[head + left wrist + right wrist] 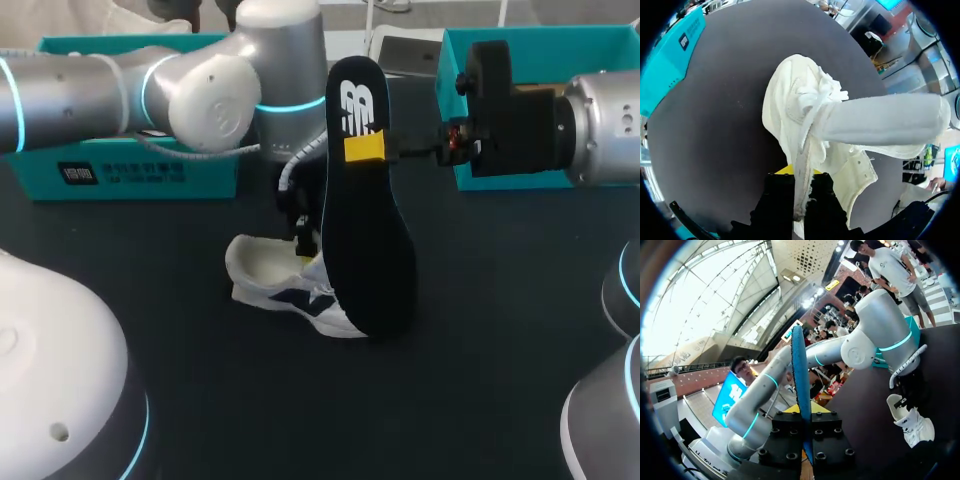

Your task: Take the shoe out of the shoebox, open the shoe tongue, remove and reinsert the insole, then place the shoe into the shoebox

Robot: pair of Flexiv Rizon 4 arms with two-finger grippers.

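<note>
Upright insole point(365, 250) at frame centre, clamped in your right tool point(375, 150); your left tool point(303, 240) pinches shoe point(262, 272) tongue on tabletop point(480, 330).

Insole point(365, 230) upright in front of shoe point(272, 283), shoebox point(592, 52) behind at right

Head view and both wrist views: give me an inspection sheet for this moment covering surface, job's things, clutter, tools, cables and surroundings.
Surface: dark table, bare around the shoe.
Job's things: white shoe lies on the table, out of the box. The dark insole is out and held upright beside it. One teal box stands at back left, another teal box at back right.
Clutter: nothing seen.
Tools: left tool is shut on the shoe's tongue. Right tool is shut on the insole.
Cables: coiled white cable on the left arm, above the shoe.
Surroundings: nothing seen reaching over the table.
</note>
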